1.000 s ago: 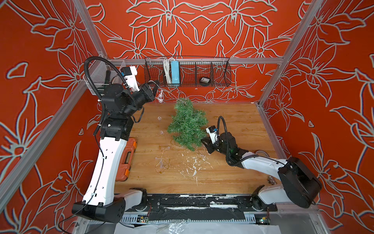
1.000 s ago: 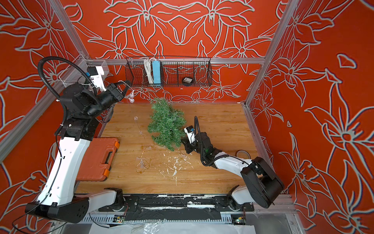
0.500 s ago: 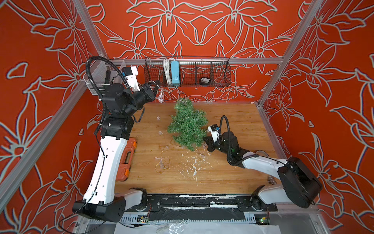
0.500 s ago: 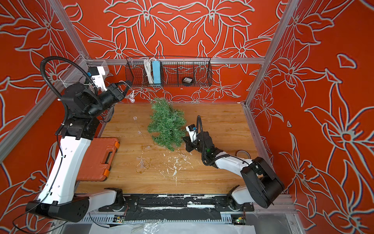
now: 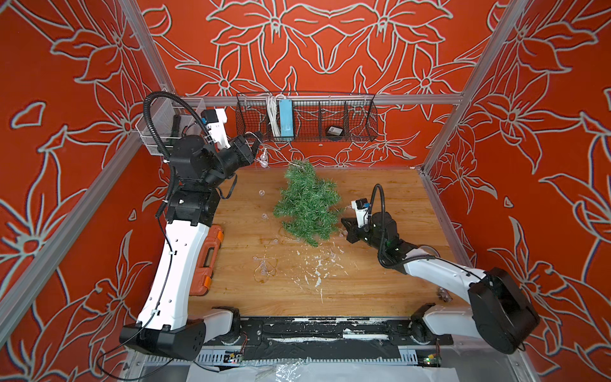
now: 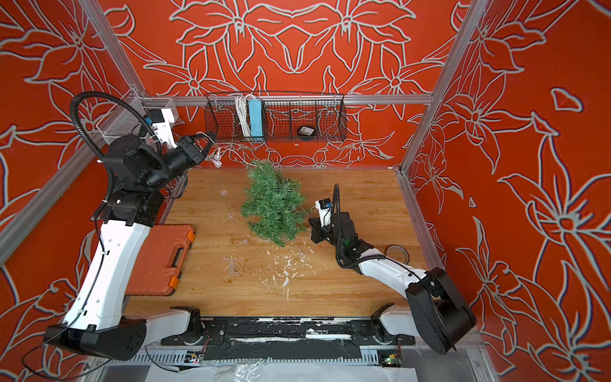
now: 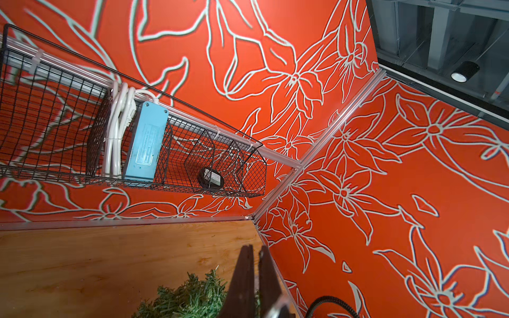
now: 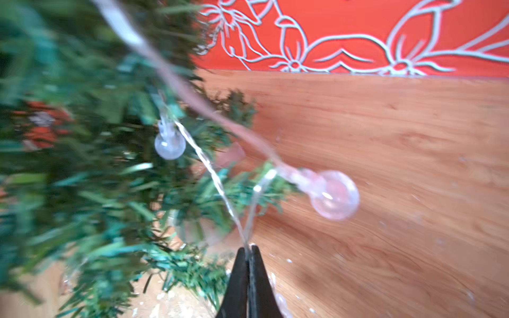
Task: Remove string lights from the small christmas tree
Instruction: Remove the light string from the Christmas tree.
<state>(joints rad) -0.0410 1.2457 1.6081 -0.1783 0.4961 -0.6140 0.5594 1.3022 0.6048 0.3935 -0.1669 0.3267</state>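
Nearest me, a loose tangle of the string lights lies on the worktop. Mid-right, my right jaws are clenched on their thin wire just beside the tree, whose tip points away from me. Far left, my raised left jaws pinch the wire running to that tip.
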